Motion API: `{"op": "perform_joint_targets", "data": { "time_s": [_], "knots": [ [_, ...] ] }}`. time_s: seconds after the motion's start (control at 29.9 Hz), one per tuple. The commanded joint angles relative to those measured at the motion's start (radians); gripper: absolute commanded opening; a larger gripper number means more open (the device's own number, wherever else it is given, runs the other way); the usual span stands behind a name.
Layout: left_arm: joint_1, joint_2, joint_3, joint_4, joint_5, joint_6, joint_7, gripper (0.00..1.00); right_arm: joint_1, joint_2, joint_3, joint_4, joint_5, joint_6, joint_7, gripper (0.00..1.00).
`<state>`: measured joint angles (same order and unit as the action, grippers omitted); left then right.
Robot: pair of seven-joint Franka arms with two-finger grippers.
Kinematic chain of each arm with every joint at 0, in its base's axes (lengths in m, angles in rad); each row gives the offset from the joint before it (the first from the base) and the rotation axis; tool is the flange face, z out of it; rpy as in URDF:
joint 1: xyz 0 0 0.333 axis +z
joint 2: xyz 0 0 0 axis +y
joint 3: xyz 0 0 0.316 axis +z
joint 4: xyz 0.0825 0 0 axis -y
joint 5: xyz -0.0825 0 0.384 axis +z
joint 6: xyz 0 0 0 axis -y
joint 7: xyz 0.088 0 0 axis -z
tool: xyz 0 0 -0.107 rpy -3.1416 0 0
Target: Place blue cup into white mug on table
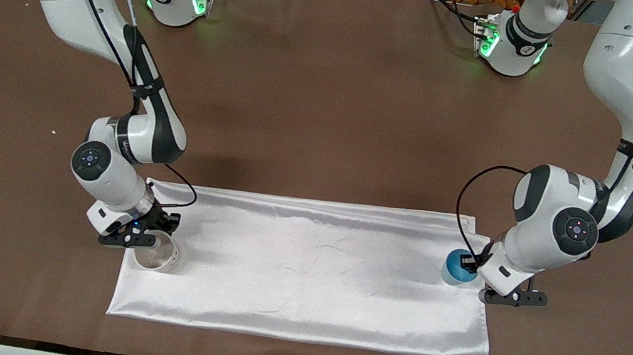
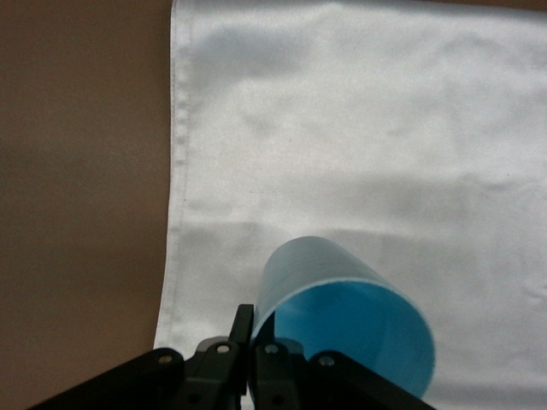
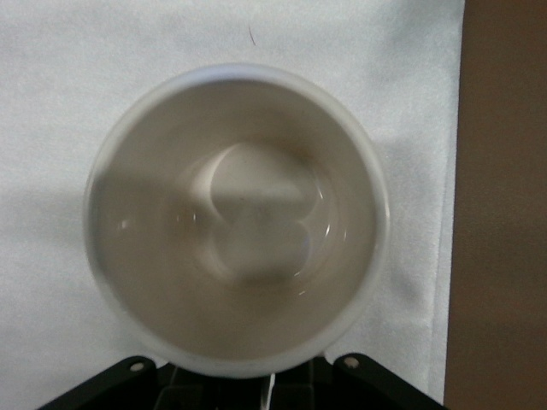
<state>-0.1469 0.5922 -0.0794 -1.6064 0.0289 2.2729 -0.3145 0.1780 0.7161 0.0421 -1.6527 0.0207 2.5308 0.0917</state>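
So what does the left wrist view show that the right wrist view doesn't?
Only the left wrist view shows the blue cup, its rim pinched in the left gripper. Only the right wrist view shows the white mug, seen straight down into its empty off-white inside, right at the right gripper. Both show the shiny white cloth under the vessel and a strip of the brown table beside the cloth's edge.
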Motion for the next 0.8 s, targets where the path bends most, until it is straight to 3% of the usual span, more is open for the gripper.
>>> {"op": "perform_joint_targets", "data": {
  "time_s": [0.0, 0.37, 0.53, 0.77],
  "knots": [
    [-0.011, -0.051, 0.000, -0.013, 0.066, -0.016, -0.012, 0.00, 0.011, 0.009, -0.002, 0.025, -0.016, -0.003, 0.011, 0.00],
    [-0.014, -0.086, -0.020, -0.012, 0.066, -0.036, -0.014, 0.00, 0.014, -0.036, 0.001, 0.024, -0.008, -0.027, 0.016, 0.00],
    [-0.016, -0.101, -0.020, -0.012, 0.068, -0.047, -0.012, 0.00, 0.032, -0.082, 0.004, 0.013, -0.004, -0.116, 0.036, 0.00],
    [-0.014, -0.118, -0.042, -0.012, 0.066, -0.068, -0.015, 0.00, 0.074, -0.220, 0.004, -0.125, -0.004, -0.133, 0.115, 0.00]
  ]
}}
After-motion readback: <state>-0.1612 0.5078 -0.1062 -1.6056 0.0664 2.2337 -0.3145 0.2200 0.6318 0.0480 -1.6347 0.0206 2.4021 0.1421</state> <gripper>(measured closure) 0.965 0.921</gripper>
